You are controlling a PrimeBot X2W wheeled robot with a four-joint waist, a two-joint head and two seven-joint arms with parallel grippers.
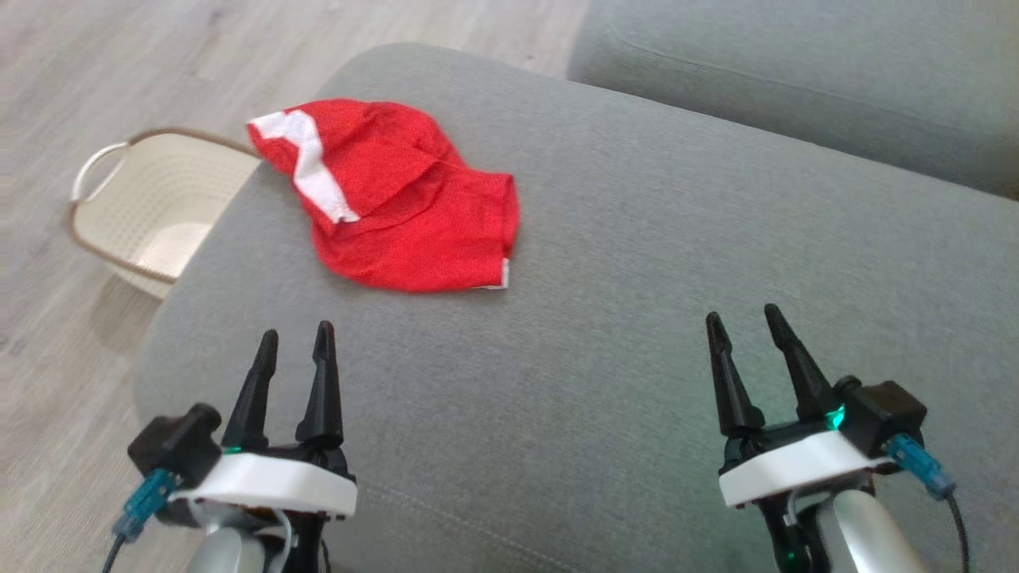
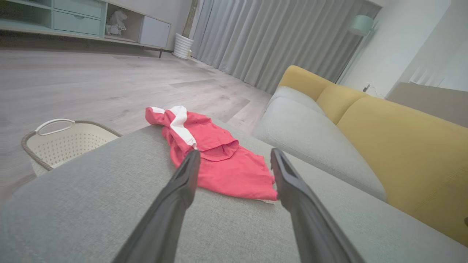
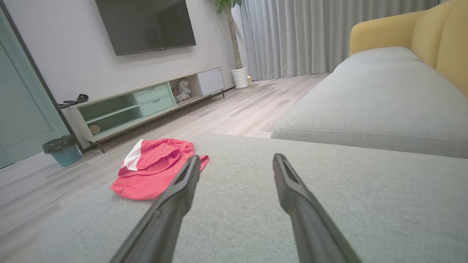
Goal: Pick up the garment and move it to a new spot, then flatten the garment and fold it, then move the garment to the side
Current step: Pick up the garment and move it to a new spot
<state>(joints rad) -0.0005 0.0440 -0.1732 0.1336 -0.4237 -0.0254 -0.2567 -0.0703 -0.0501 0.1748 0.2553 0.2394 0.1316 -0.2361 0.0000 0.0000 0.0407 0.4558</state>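
A crumpled red garment (image 1: 398,199) with a white band is lying at the far left corner of a grey sofa cushion (image 1: 637,278). The left gripper (image 1: 297,330) and right gripper (image 1: 743,313) are hovering short of it, fingers spread wide and holding nothing. The garment is looking light, limp and soft, so pinching a raised fold or hem seems best.

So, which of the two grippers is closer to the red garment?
The left gripper: the red garment lies just ahead of it, while the right gripper stands well off to the side.

Red garment (image 1: 398,207), white stripe; grey cushion (image 1: 637,278).
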